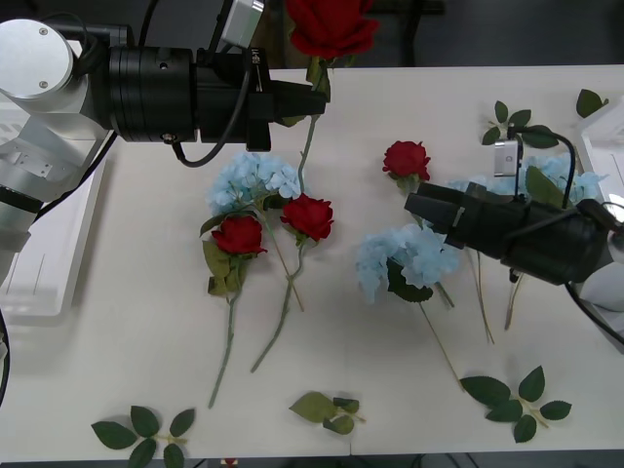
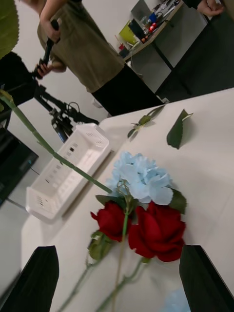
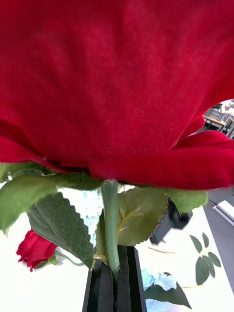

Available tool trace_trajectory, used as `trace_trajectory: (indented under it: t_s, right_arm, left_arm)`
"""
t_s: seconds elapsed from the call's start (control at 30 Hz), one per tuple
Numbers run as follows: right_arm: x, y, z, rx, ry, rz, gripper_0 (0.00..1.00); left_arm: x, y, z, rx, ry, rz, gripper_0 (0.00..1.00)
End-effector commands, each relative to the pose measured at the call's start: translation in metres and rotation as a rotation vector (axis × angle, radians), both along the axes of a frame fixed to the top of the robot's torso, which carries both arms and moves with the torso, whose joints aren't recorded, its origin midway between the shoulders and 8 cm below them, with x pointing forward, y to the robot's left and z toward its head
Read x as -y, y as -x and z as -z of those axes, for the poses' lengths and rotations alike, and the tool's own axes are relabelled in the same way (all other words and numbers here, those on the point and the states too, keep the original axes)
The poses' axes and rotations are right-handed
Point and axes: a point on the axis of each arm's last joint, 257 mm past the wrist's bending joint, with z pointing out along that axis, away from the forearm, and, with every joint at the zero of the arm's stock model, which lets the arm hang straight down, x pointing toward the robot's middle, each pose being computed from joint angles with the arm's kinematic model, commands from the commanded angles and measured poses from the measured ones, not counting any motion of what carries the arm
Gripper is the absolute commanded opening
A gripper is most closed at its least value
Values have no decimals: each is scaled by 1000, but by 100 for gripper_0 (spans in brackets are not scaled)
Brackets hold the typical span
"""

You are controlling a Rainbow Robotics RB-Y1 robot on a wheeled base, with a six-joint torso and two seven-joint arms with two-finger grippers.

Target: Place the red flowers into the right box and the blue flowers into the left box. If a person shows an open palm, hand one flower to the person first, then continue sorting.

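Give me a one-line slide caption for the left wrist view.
Left gripper shut on a red rose's stem just under the bloom, leaves spread below it.

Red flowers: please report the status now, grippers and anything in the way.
Left gripper shut on one red rose, lifted. Right gripper open, low over table. Three red roses remain among blue flowers. Nothing blocking.

The left arm reaches in from the robot's left across the far part of the bench, its black wrist level and pointing toward the middle. The left hand [image 1: 310,97] has its black fingers [image 3: 113,287] pressed together on a green stem (a red rose's). The right arm comes in from the robot's right, lower and nearer, angled inward. The right hand [image 1: 421,207] hangs with fingers [image 2: 38,282] spread wide, gripping nothing.
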Motion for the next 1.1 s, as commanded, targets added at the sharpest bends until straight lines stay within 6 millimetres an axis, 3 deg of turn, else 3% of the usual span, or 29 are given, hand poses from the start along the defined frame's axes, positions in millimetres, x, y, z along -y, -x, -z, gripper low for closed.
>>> trace_trajectory:
  t_s: [0.03,0.07,0.1,0.23,0.47,0.83,0.87,0.9,0.93,1.03,1.1]
  right_arm:
    - [-50,1,-26,-29,-120,-51,72]
    - [-50,1,-26,-29,-120,-51,72]
    - [-68,1,-28,-39,-140,-61,72]
    - [-102,-6,-43,-34,-191,-60,72]
    - [-140,-23,-59,14,-182,-22,72]
    - [-168,-10,-45,-11,-147,-64,72]
    - [-168,-10,-43,-11,-140,-65,47]
    - [-167,-10,-42,-11,-136,-65,28]
    - [-166,-9,-39,-13,-127,-64,0]
    - [-163,-9,-38,-12,-120,-67,0]
    - [-161,-9,-38,-15,-121,-69,0]
  left_arm:
    - [7,7,5,93,-6,28,0]
    - [7,7,5,93,-6,28,0]
    - [9,7,9,88,-10,29,0]
    - [14,7,12,88,-9,25,0]
    - [23,9,20,74,0,25,0]
    - [42,6,31,73,12,-4,0]
    - [42,6,31,74,11,-4,0]
    - [42,6,31,74,11,-4,0]
    - [42,6,31,74,11,-4,0]
    - [41,6,30,74,14,-3,5]
    - [41,6,30,69,19,-4,32]
